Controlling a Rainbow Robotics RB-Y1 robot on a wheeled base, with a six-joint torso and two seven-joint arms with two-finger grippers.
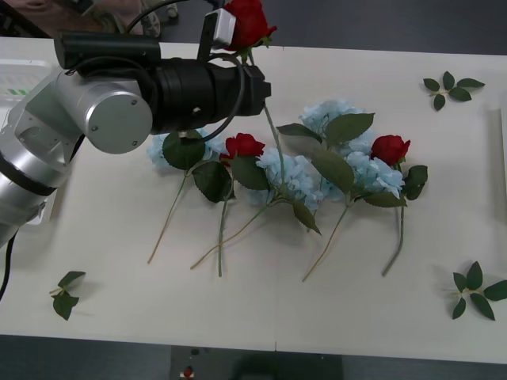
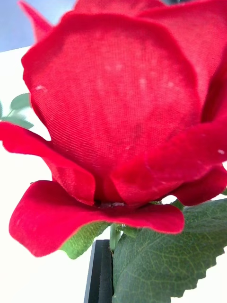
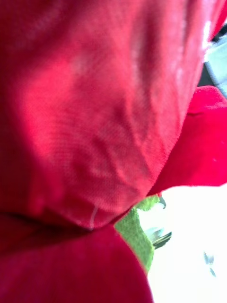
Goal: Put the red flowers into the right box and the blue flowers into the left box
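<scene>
- A red rose (image 1: pixel 249 22) is lifted above the far edge of the white table (image 1: pixel 119 261), its thin stem hanging down; the left gripper (image 1: pixel 238 47) holds it just below the head.
- Nearer than that rose lie two more red roses (image 1: pixel 244 146) among pale blue flowers (image 1: pixel 293 176).
- The right gripper's fingers are closed on another red rose's stem.
- The left box (image 1: pixel 20 79) sits left of the raised rose, behind the left arm (image 1: pixel 95 119).

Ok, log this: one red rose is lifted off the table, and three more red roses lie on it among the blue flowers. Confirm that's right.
Not quite. Two red roses lie on the table, not three. The front view shows one left of the middle and the other further right, both among the blue flowers. And two are lifted, not one: one rose is up at the end of the left arm, the other in the right gripper.
</scene>
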